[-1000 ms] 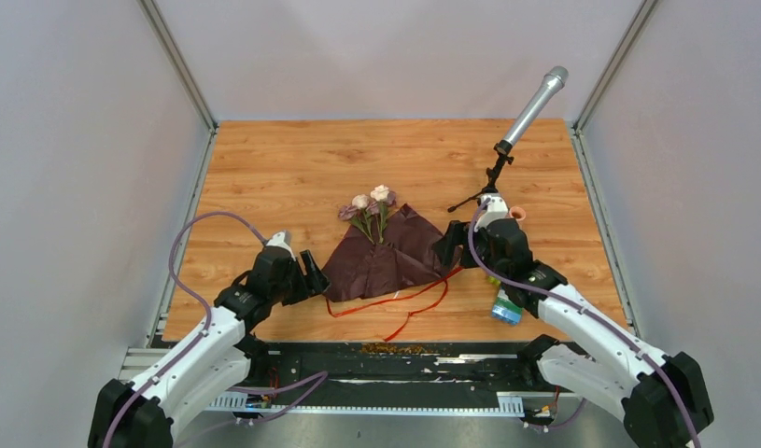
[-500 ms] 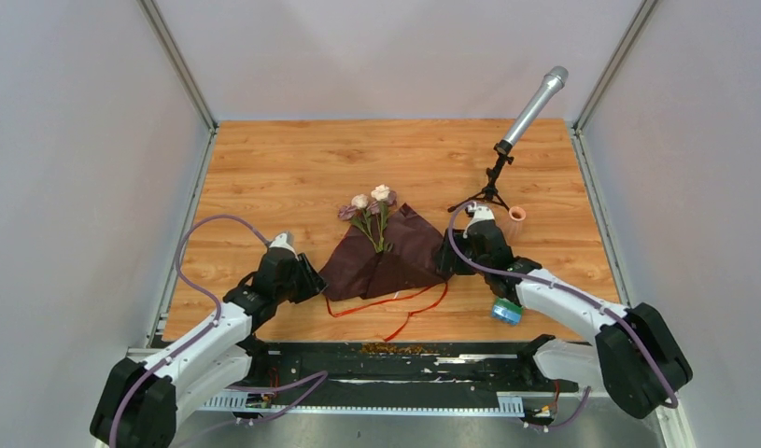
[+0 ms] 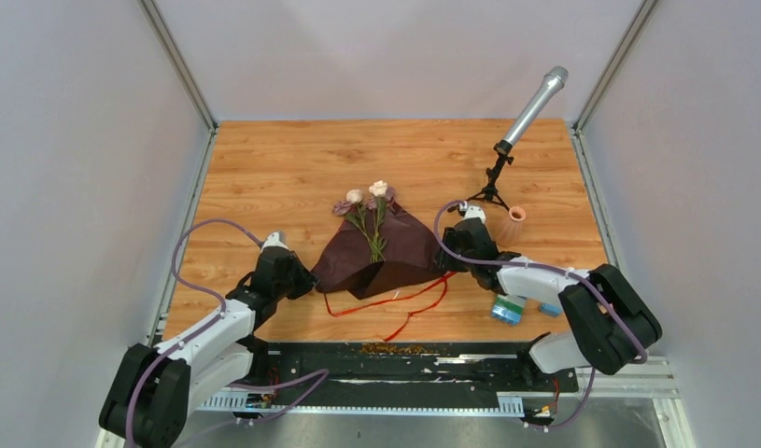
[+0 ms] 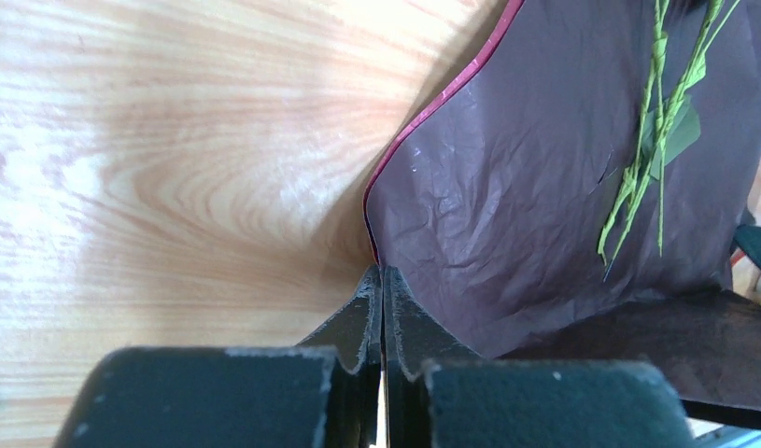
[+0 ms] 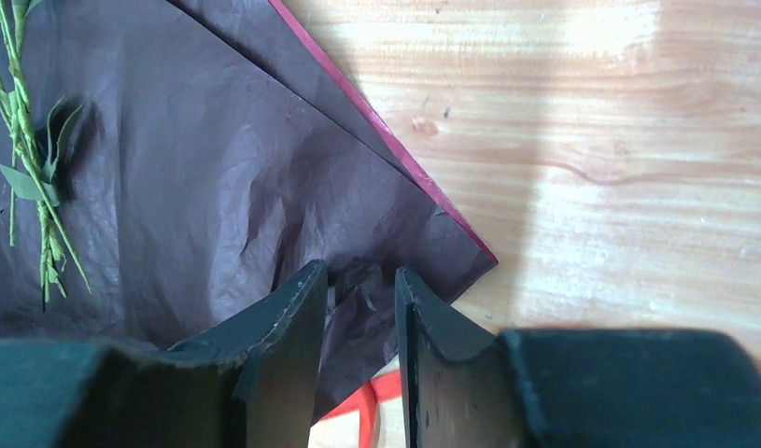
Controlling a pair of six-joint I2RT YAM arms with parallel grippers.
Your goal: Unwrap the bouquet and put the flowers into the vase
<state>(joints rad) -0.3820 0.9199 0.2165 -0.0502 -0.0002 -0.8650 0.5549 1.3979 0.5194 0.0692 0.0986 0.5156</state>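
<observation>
The left gripper (image 4: 380, 276) is pinching the wrapping paper's lower-left corner, while the right gripper (image 5: 358, 276) is straddling the right corner with parted jaws.

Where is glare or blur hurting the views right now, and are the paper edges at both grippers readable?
Left wrist: glare bleaches the table on the left; the left gripper is dark and soft, but the wrapping paper edge at its tips is crisp. Right wrist: a bright patch on the table upper right; right gripper blurred, paper creases sharp. Top external: even light, no glare.
</observation>
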